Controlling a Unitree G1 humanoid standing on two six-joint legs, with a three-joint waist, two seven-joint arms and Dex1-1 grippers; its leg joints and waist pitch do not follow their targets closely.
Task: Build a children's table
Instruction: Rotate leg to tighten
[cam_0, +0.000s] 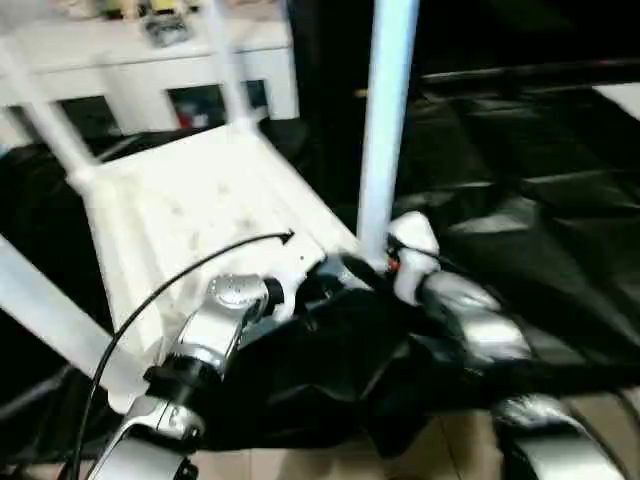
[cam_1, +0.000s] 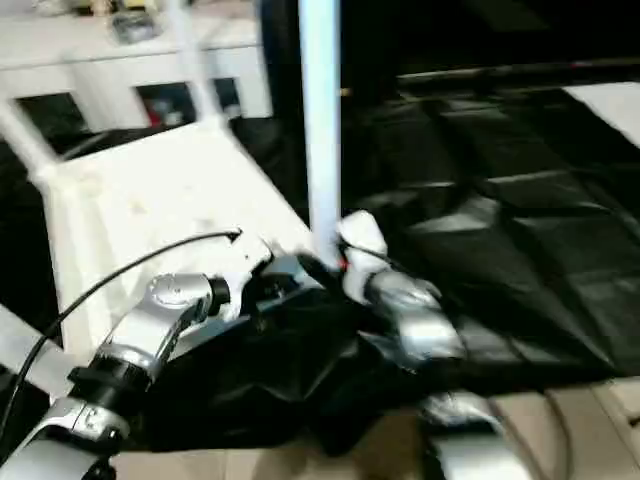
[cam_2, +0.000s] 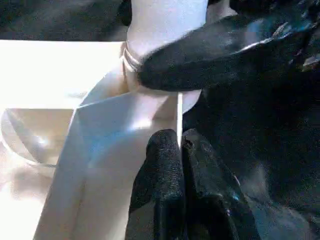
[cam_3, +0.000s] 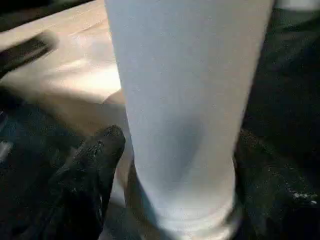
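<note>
The children's table lies upside down on the black cloth, its white top (cam_0: 200, 200) ribbed side up. One white leg (cam_0: 385, 120) stands upright in the near right corner socket. Three more legs (cam_0: 230, 70) (cam_0: 40, 110) (cam_0: 50, 320) rise from the other corners. My left gripper (cam_2: 179, 142) is shut on the top's thin rim beside that socket. My right gripper (cam_0: 382, 264) sits at the upright leg's base, open, its jaws on either side of the leg. One right finger (cam_3: 95, 165) stands a little apart from the leg (cam_3: 180, 100); the other (cam_2: 215, 50) lies across the socket.
Black cloth (cam_0: 540, 200) covers the work table to the right, in folds. A white cabinet (cam_0: 150, 70) stands behind the table top. A black cable (cam_0: 150, 300) arcs over my left forearm. Tan floor (cam_0: 450, 440) shows below the table's front edge.
</note>
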